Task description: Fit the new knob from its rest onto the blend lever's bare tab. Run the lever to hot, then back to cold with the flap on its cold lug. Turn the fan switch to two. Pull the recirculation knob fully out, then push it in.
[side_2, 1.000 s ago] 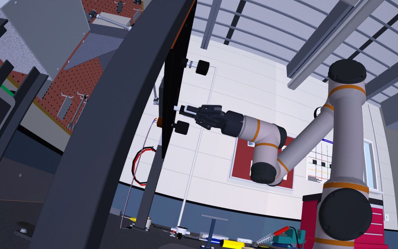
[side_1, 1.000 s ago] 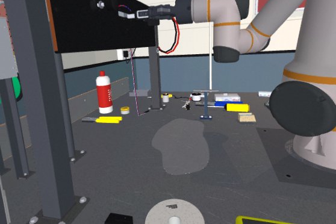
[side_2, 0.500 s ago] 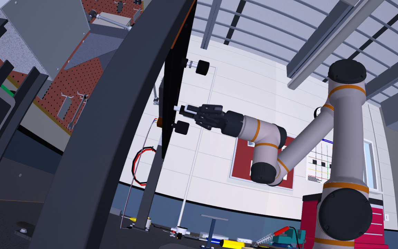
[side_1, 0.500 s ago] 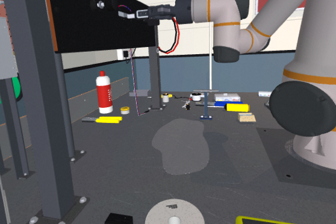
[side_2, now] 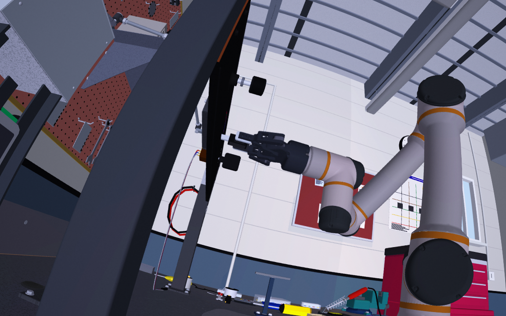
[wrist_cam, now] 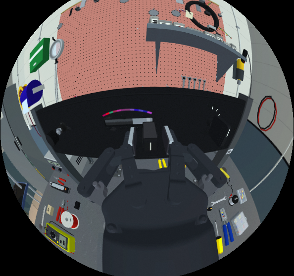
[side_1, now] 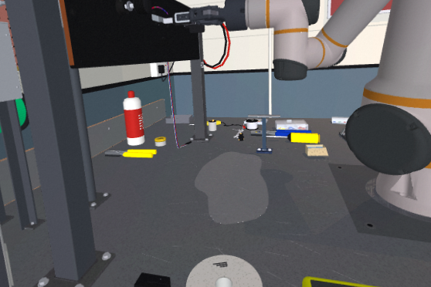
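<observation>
The new knob (wrist_cam: 149, 135), a dark block with a white line on its face, sits on the blend lever's tab at the black panel (side_1: 127, 24), under the right, blue end of the coloured arc (wrist_cam: 127, 111). The lever's slot (wrist_cam: 123, 121) runs left from it. The fan switch (wrist_cam: 219, 128) is to the right on the panel, with white tick marks above it. The recirculation knob (side_2: 257, 85) stands out from the panel on a stem, and another round knob (side_2: 231, 161) sits lower. My gripper (wrist_cam: 150, 136) is level with the knob, its fingers open on either side of it and holding nothing.
The panel's steel frame (side_1: 58, 143) stands at the left with posts bolted to the bench. A T-shaped rest stand (side_1: 264, 134) stands on the bench among a red and white bottle (side_1: 133, 119), yellow tools and boxes. A red and black cable loop (side_1: 220, 47) hangs by the panel's right edge.
</observation>
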{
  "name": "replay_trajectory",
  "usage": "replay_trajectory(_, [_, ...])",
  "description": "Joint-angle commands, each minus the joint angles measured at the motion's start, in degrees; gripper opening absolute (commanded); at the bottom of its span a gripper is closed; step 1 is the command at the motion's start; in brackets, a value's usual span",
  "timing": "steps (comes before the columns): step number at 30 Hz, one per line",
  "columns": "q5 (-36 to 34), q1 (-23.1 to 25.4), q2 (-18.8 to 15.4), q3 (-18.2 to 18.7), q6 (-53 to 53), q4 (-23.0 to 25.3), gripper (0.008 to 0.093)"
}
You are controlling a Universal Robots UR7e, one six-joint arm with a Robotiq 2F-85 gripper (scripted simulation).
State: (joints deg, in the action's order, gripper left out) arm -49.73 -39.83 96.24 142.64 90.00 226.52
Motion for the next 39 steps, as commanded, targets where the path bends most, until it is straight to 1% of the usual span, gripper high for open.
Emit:
replay_trajectory(1, [0.0, 0.0, 0.0, 0.0, 0.0, 0.0, 0.048])
replay_trajectory(11, [0.6, -0.6, 0.7, 0.6, 0.0, -0.1, 0.048])
replay_trajectory(19, [2.7, -2.7, 2.8, 2.2, 0.0, -0.6, 0.048])
replay_trajectory(28, [6.9, -7.0, 7.0, 5.2, 0.0, -1.8, 0.048])
replay_trajectory(39, [14.7, -14.7, 14.1, 9.2, 0.0, -4.8, 0.048])
